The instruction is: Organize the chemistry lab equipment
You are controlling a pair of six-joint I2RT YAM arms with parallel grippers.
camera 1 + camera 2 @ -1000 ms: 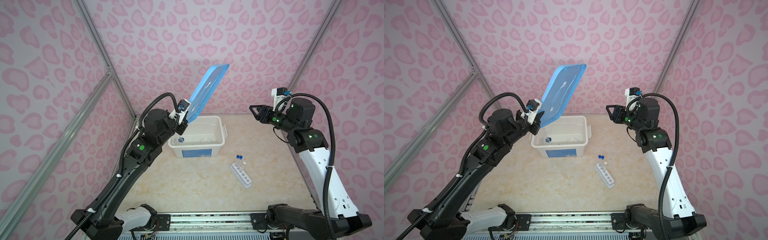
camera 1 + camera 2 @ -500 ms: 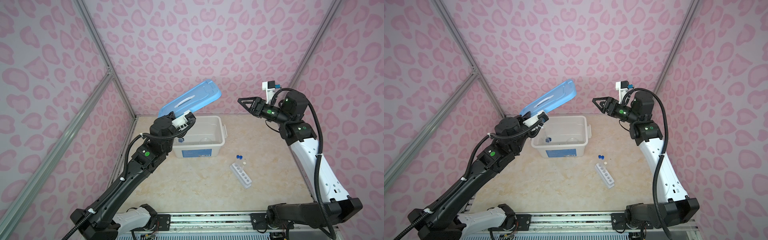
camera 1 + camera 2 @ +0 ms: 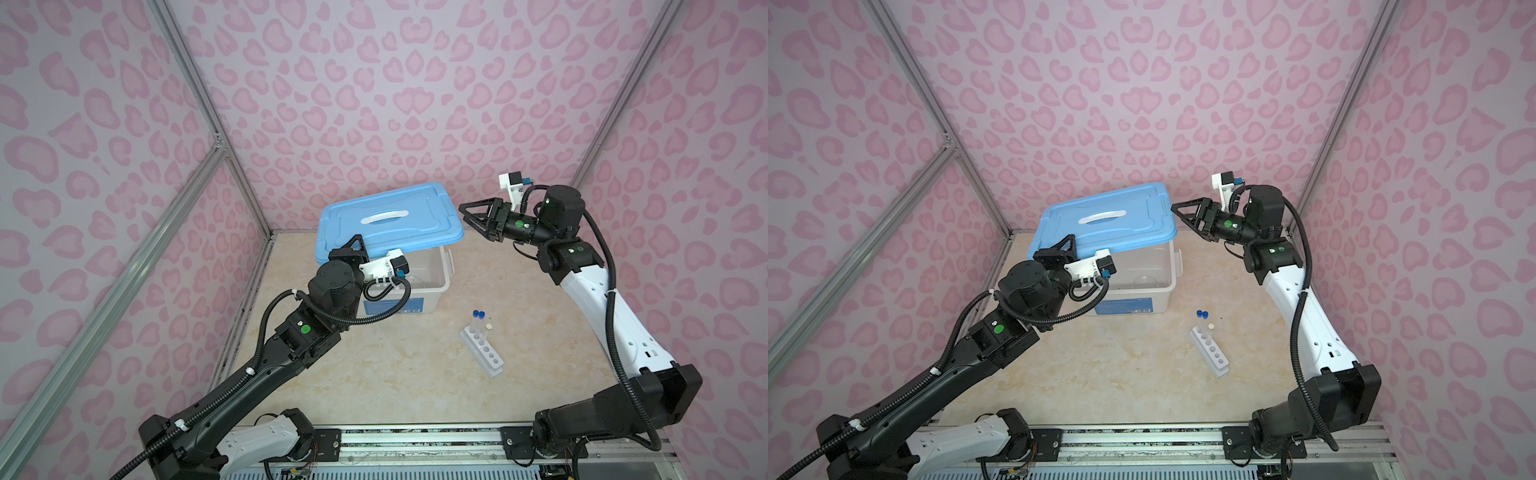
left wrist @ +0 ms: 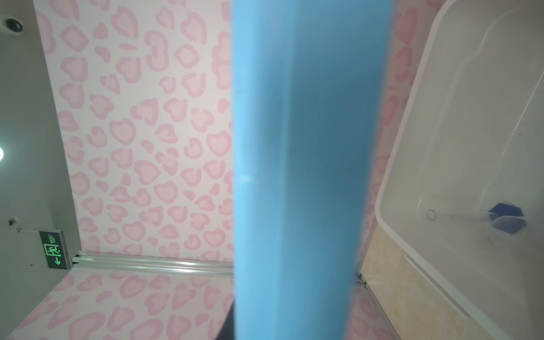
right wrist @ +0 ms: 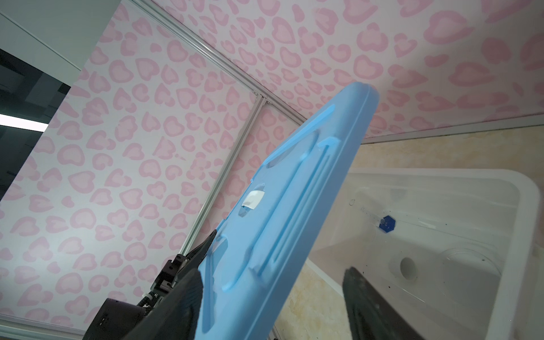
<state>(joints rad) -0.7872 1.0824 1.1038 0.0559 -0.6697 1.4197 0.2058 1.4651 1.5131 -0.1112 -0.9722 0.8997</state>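
This lid is smooth blue plastic with a soft satin sheen. The bin is milky, half-clear plastic, glossy inside and flecked with dark grit. My fingers are matt black plastic. The surface looks like smooth beige marble-pattern laminate. The rack is white plastic, its tubes clear and glossy. The rails are brushed metal and the walls a matt pink print.

Pink heart-print walls — beige marbled floor
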